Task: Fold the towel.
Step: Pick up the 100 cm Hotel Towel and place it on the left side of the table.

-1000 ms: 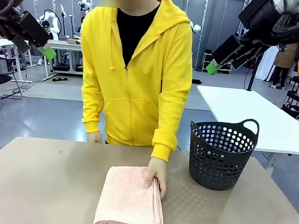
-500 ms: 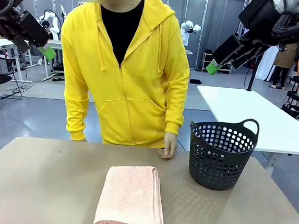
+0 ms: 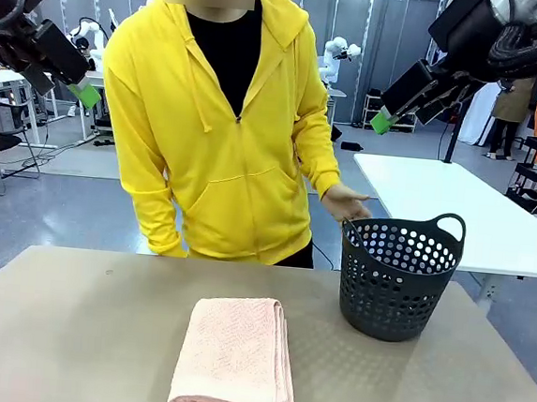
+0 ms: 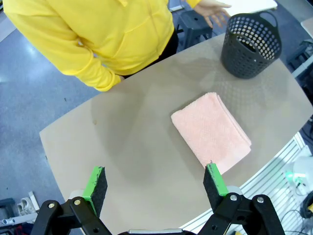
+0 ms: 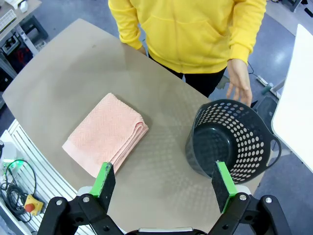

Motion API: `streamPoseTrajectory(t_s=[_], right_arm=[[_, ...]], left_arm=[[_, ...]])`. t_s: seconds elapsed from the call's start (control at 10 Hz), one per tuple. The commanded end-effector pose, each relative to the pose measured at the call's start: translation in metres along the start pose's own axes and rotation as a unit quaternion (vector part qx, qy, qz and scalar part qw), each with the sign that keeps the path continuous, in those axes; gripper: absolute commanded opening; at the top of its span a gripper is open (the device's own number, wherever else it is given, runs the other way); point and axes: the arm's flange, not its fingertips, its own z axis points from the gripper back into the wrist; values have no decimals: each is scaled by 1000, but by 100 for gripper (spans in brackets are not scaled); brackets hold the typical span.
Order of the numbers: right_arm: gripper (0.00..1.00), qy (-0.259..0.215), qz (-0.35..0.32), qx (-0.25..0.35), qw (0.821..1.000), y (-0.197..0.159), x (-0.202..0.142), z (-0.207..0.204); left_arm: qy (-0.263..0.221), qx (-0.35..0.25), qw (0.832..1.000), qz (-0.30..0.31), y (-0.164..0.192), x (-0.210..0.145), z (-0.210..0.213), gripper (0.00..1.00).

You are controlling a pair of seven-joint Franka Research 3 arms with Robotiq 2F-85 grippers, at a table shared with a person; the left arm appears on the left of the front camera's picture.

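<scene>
Towel [image 3: 236,360] on table [image 3: 69,334], basket [image 3: 398,278] to its right.

Front level, wrists overhead; shared towel [image 3: 236,360]

One folded pink towel [image 3: 236,358] lies on the counter [image 3: 69,325]. One black perforated basket [image 3: 398,278] stands near the counter's far right edge. One person [image 3: 224,122] stands at the far edge. Two grippers, left gripper [image 4: 155,185] and right gripper [image 5: 165,183], hang above.
</scene>
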Motion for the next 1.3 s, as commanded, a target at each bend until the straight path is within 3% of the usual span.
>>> streamPoseTrajectory(t_s=[0.0,0.5,1.2], right_arm=[[100,4,-1,0,1000,-1,2,2],[100,4,-1,0,1000,-1,2,2],[100,4,-1,0,1000,-1,2,2]], left_arm=[[5,0,1000,4,0,3,3,100],[1,1,1000,6,0,-2,-6,100],[31,-48,994,89,-18,-29,-81,100]])
